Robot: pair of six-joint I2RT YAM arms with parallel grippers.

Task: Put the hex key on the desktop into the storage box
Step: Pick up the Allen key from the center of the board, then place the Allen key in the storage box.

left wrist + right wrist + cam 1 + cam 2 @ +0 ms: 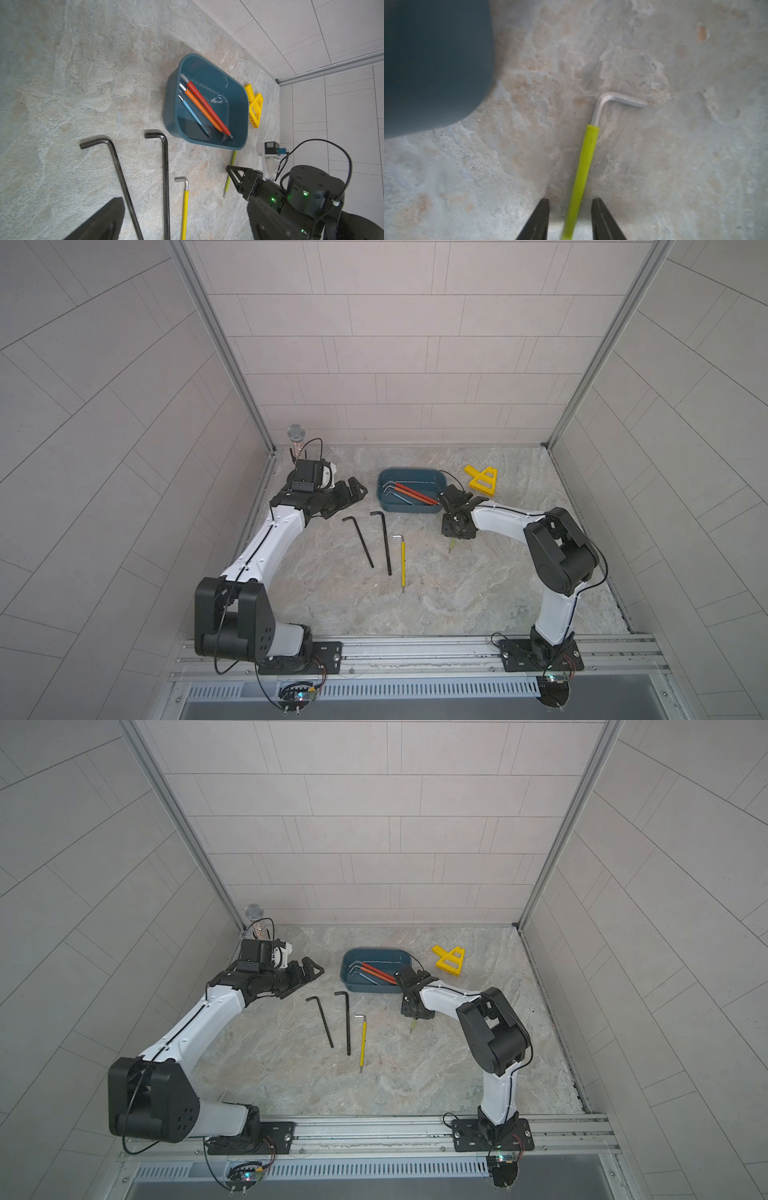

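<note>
The teal storage box (409, 509) stands at the back middle of the marble desktop (478, 593) and holds red, orange and blue hex keys. A lime-green-sleeved hex key (586, 158) lies flat on the desktop just right of the box. My right gripper (570, 200) is down over it, open, with one finger on each side of the sleeve and a gap on both sides. On the desktop left of it lie two black hex keys (358, 542) (386, 543) and a yellow-sleeved one (402, 564). My left gripper (351, 502) hovers open left of the box, holding nothing.
A yellow plastic frame (482, 481) lies right of the box near the back wall. A microphone (296, 439) stands in the back left corner behind the left arm. Tiled walls close in three sides, and a metal rail runs along the front.
</note>
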